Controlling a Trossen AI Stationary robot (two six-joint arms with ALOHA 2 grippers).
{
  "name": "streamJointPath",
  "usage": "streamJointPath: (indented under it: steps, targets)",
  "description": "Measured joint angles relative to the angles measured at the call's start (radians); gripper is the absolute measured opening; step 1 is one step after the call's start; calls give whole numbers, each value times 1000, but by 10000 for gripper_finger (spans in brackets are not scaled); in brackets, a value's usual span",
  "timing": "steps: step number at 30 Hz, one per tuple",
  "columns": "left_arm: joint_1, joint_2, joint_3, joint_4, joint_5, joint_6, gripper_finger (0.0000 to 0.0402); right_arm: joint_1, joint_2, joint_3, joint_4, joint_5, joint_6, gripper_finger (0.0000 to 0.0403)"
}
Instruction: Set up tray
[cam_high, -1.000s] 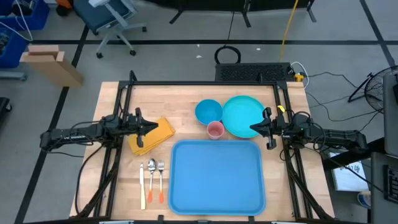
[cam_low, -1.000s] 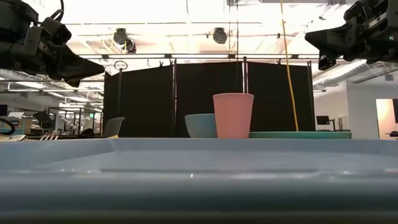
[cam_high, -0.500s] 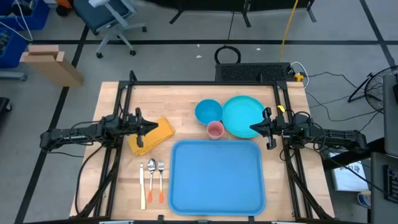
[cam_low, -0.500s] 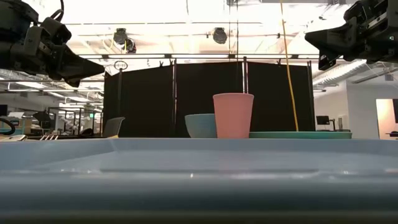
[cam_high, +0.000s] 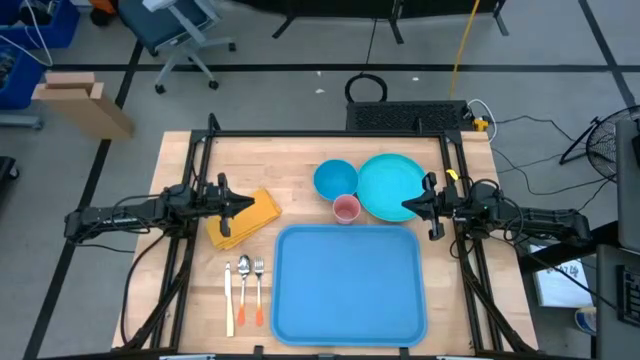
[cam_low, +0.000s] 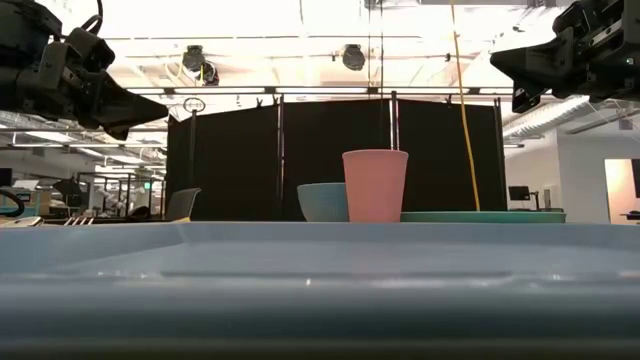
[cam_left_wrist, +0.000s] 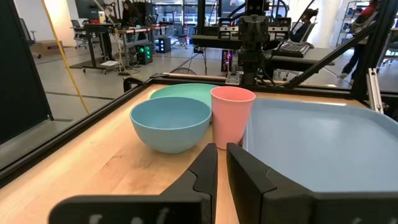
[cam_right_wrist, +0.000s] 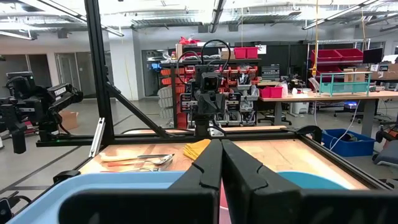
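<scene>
The tray (cam_high: 348, 284) lies bare at the near middle of the table (cam_high: 290, 165), nothing yet set on it, so the task looks to be at its very start. Just beyond the tray's far edge stand a pink cup (cam_high: 346, 209), a blue bowl (cam_high: 335, 180) to its far left and a teal plate (cam_high: 392, 186) to its right; the cup sits close against both. Left of the tray lie a knife (cam_high: 228, 294), spoon (cam_high: 244, 292) and fork (cam_high: 258, 290) side by side, and farther off a folded yellow napkin (cam_high: 245, 217). The left gripper (cam_high: 245, 203) hangs above the napkin with its fingers pressed nearly together, holding nothing; the right gripper (cam_high: 408, 207) hovers at the plate's right edge, fingers likewise closed and empty. Both are raised well above the table in the low view. The next move probably calls for one claw to spread, descend and take a first item, perhaps the plate by its rim, whose thin edge may slip, then carry it onto the tray.
</scene>
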Motion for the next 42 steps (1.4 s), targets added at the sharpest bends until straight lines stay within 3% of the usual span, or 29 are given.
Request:
streamJointPath:
  steps: [37, 39, 42]
  targets:
    - [0, 0, 0, 10, 0, 0, 37, 0, 0, 0, 61, 10, -34, 0]
    - [0, 0, 0, 10, 0, -9, 37, 1, 0, 3, 102, 81, -36, 0]
    - [0, 0, 0, 11, 0, -26, 37, 0, 11, 48, 70, 316, 25, 0]
